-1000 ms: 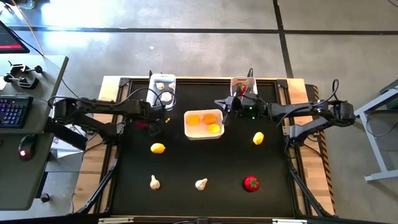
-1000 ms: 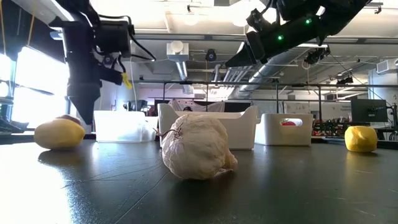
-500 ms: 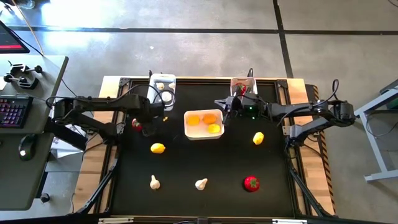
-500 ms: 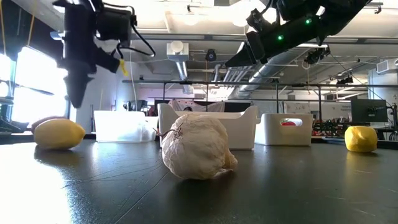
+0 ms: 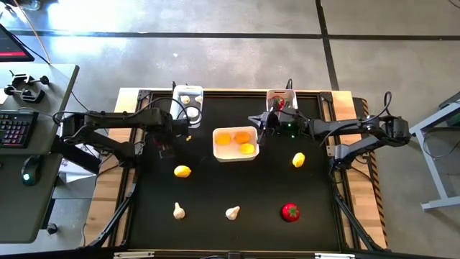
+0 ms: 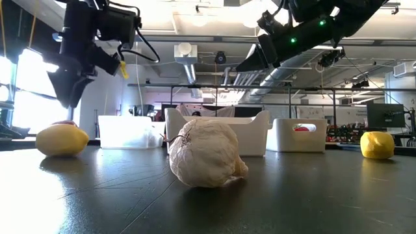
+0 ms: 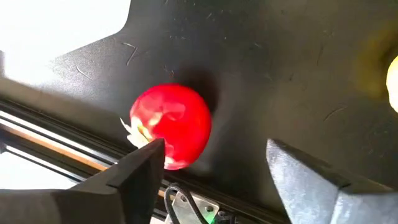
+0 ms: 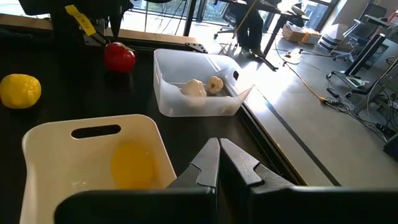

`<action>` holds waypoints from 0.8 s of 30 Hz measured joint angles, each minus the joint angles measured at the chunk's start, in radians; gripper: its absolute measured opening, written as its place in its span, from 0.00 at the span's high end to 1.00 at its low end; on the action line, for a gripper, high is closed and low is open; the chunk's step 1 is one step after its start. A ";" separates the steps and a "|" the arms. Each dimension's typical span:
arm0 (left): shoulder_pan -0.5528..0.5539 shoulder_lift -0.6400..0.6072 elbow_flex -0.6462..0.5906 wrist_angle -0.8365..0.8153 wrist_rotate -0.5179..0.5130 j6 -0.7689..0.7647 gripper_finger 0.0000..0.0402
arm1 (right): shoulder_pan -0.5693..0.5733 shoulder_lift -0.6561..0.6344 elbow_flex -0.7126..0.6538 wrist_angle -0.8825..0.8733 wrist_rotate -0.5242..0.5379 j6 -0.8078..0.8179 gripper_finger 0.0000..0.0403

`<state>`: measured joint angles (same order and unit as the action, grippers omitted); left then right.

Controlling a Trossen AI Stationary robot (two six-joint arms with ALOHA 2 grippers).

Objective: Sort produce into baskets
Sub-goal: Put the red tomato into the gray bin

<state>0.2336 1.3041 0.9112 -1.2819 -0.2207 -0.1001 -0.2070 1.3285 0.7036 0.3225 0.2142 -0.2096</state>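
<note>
baskets [image 5: 235,144]: three | loose on worktop [image 5: 237,187]: two lemons [image 5: 182,171], two garlic bulbs [image 5: 232,213], two red fruits [image 5: 290,211] | left gripper [image 7: 214,171] spread wide above red fruit [image 7: 171,125], clear from both wrists | right gripper [image 8: 218,163] clenched, empty

No text, label or number can be read anywhere.

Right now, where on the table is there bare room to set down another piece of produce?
Bare mat lies between the wide bin and the front row: two garlic bulbs and a red fruit. The front corners are bare too. The back is crowded with bins and both arms.
</note>
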 joint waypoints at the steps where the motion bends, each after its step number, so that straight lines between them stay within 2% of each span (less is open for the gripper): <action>1: 0.001 0.000 0.000 0.000 -0.001 0.000 0.31 | 0.000 0.000 0.000 0.000 0.000 0.000 1.00; 6: 0.021 0.000 0.000 -0.001 -0.008 -0.002 0.29 | 0.000 0.000 0.000 0.000 0.000 0.008 1.00; 13: 0.081 0.000 0.000 -0.004 -0.021 -0.015 0.32 | 0.000 0.000 0.000 0.000 0.000 0.009 1.00; 24: 0.094 0.000 0.000 -0.004 -0.022 0.135 0.37 | 0.000 0.000 0.000 -0.001 0.000 0.009 1.00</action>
<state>0.3275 1.3045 0.9112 -1.2861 -0.2424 0.0349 -0.2071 1.3285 0.7036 0.3218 0.2142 -0.2005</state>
